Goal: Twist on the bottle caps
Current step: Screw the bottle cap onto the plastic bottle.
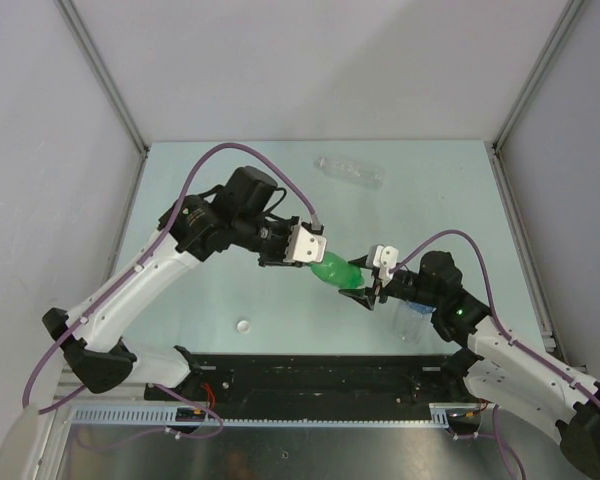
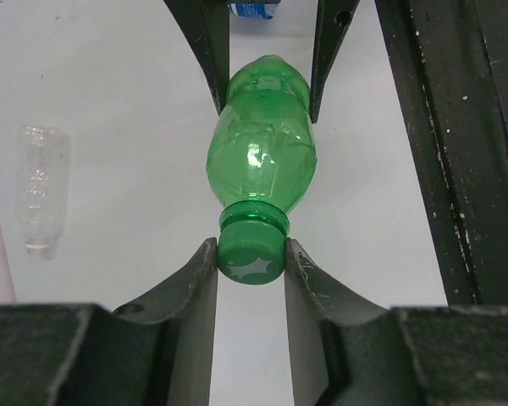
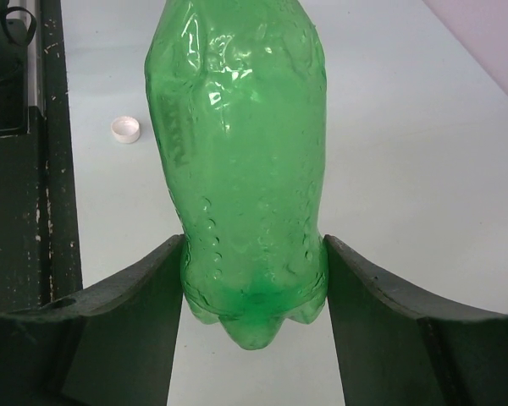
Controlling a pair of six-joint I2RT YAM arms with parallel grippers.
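Top view: the green bottle (image 1: pixel 335 272) hangs lengthwise between the two grippers, over the middle of the table (image 1: pixel 210 190). The left gripper (image 1: pixel 315 258) meets its neck end and the right gripper (image 1: pixel 365 280) its base end. A clear bottle (image 1: pixel 350 172) lies on its side near the far edge, well apart from them. A white cap (image 1: pixel 244 325) sits on the table near the front, left of the green bottle. A third bottle (image 1: pixel 415 322), faint and partly hidden, shows just beside the right arm.

Left wrist view: the left jaws are clamped on the green cap (image 2: pixel 252 258), which sits on the green bottle's neck. At the top, the right gripper's fingers (image 2: pixel 210 51) press the bottle's far end from both sides. The clear bottle lies on the table to the left.

Right wrist view: the right jaws grasp the green bottle at its base, a finger touching each side. The white cap lies beyond it on the table.
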